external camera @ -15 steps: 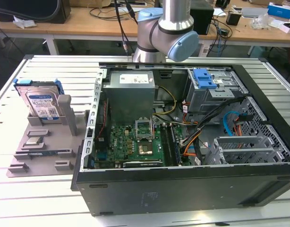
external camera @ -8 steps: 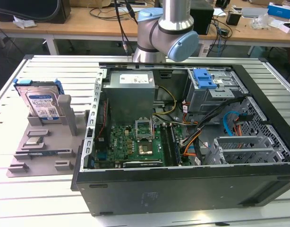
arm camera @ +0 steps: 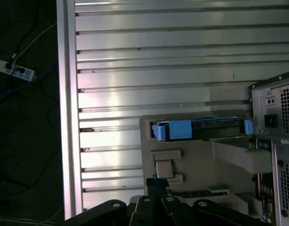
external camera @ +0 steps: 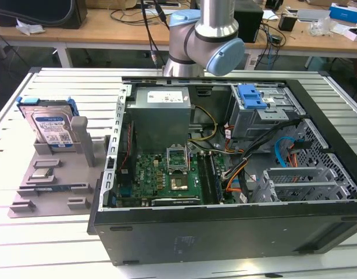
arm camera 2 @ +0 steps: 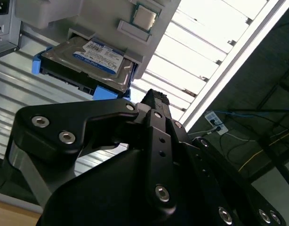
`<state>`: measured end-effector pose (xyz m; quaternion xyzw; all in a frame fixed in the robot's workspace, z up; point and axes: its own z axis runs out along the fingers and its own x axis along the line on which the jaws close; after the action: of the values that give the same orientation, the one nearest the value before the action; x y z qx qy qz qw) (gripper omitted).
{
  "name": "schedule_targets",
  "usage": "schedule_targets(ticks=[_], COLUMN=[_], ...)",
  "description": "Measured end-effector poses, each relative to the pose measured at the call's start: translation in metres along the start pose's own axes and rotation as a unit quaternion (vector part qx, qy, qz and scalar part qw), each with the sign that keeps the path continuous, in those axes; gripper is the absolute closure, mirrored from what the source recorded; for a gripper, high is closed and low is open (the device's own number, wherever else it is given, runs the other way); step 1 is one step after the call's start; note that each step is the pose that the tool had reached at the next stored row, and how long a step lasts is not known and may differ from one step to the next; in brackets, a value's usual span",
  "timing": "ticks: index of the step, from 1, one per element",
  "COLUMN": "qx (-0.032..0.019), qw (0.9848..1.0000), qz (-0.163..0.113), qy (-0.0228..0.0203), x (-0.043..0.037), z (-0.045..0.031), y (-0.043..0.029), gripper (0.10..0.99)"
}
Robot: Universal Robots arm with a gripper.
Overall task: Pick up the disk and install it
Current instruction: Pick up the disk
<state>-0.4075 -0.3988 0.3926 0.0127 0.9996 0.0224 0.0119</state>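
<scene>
My gripper [arm camera 2: 154,98] hangs over the slatted table [external camera: 68,81] with its fingers pressed together and nothing between them. It is well apart from the disk [external camera: 50,127], which stands tilted on edge in a slot of the grey holder [external camera: 45,192], at the exterior view's left of the open case [external camera: 225,226]. I judge that closed fingers would knock the disk rather than grip it. The grey post [external camera: 79,136] just beside it leaves little room, so a finger could catch there or on the blue rail [arm camera 2: 104,92] and tip the disk or drag the holder.
</scene>
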Motion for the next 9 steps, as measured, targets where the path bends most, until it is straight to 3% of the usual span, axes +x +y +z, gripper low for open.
schedule_targets(ticks=[2, 6, 7, 8, 9], qx=[-0.0008, -0.0016, -0.002, -0.0026, -0.0029], qw=[0.9994, 0.9974, 0.9965, 0.9938, 0.9924], qz=[-0.034, -0.072, -0.084, -0.111, -0.123], qy=[0.0016, 0.0033, 0.0038, 0.005, 0.0055], x=[-0.0001, -0.0001, -0.0001, -0.0001, -0.0001], z=[0.0, 0.0, 0.0, 0.0, 0.0], y=[0.0, 0.0, -0.0001, -0.0001, 0.0], gripper=[0.984, 0.984, 0.984, 0.984, 0.984])
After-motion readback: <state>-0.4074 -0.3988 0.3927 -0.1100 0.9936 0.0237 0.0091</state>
